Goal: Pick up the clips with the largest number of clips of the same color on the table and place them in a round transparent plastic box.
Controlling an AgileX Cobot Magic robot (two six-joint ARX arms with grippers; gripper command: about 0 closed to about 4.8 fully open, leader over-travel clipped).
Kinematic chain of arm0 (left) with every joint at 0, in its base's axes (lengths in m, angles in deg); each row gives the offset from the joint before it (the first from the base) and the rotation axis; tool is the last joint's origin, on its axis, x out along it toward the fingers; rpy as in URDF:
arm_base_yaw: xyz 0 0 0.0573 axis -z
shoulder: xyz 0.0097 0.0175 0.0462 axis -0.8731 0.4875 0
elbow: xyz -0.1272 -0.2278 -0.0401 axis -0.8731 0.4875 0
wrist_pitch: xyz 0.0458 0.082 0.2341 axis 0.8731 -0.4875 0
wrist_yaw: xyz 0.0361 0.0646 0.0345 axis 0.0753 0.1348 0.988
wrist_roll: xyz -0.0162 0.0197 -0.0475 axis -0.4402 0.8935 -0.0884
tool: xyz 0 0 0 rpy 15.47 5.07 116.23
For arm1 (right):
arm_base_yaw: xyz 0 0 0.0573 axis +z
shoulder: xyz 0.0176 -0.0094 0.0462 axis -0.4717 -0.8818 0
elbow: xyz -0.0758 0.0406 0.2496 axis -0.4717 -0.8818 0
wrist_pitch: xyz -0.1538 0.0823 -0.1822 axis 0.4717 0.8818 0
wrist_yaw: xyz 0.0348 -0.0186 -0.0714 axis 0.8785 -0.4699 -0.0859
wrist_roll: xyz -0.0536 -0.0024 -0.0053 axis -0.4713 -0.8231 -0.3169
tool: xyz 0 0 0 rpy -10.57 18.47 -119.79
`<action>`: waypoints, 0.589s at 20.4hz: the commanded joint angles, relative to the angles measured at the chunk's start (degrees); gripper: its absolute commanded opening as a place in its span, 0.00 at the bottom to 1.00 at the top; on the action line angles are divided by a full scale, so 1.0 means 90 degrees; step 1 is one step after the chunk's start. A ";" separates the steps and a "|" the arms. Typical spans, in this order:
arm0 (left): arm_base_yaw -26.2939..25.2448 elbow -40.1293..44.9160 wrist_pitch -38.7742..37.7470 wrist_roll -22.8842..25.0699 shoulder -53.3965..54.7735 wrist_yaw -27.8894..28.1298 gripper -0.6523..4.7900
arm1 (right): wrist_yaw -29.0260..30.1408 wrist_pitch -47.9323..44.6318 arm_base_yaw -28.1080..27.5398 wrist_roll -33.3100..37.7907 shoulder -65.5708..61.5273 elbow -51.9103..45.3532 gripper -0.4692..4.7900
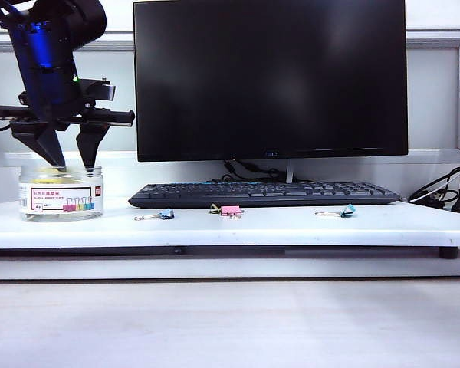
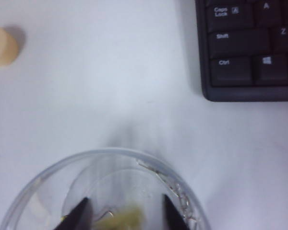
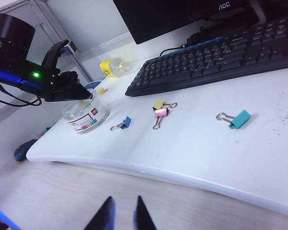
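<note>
The round transparent plastic box (image 1: 61,201) stands at the table's left end, and the yellow label of a bottle behind it shows through its wall. My left gripper (image 1: 73,163) hangs over its mouth with the fingertips dipped inside. In the left wrist view the left gripper (image 2: 126,212) is open, and a yellow clip (image 2: 128,218) lies in the box (image 2: 33,184) below the gap, clear of both fingers. Another yellow clip (image 3: 158,104) lies on the table against a pink clip (image 3: 161,113). My right gripper (image 3: 124,207) is nearly closed and empty, off the table's front edge.
A blue clip (image 1: 166,215) and a teal clip (image 1: 346,211) lie before the keyboard (image 1: 264,194). A monitor (image 1: 270,77) stands behind it. Cables (image 1: 445,192) lie at the far right. A beige stopper (image 2: 2,45) sits beyond the box.
</note>
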 commanded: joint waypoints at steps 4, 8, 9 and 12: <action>-0.0002 -0.0063 0.0119 0.0044 -0.0058 -0.0044 0.53 | 0.0012 -0.0068 0.0000 0.0000 0.0015 0.0027 0.21; 0.0002 -0.0517 0.0563 -0.0352 -0.0204 -0.1933 0.53 | 0.0012 -0.0066 0.0000 0.0000 0.0015 0.0027 0.21; 0.0032 -0.0551 0.0695 -0.0391 -0.0204 -0.2098 0.53 | 0.0012 -0.0066 0.0000 0.0000 0.0015 0.0027 0.21; 0.0160 -0.0595 0.0818 -0.0318 -0.0187 -0.2140 0.53 | -0.0007 -0.0066 -0.0002 0.0000 0.0015 0.0027 0.21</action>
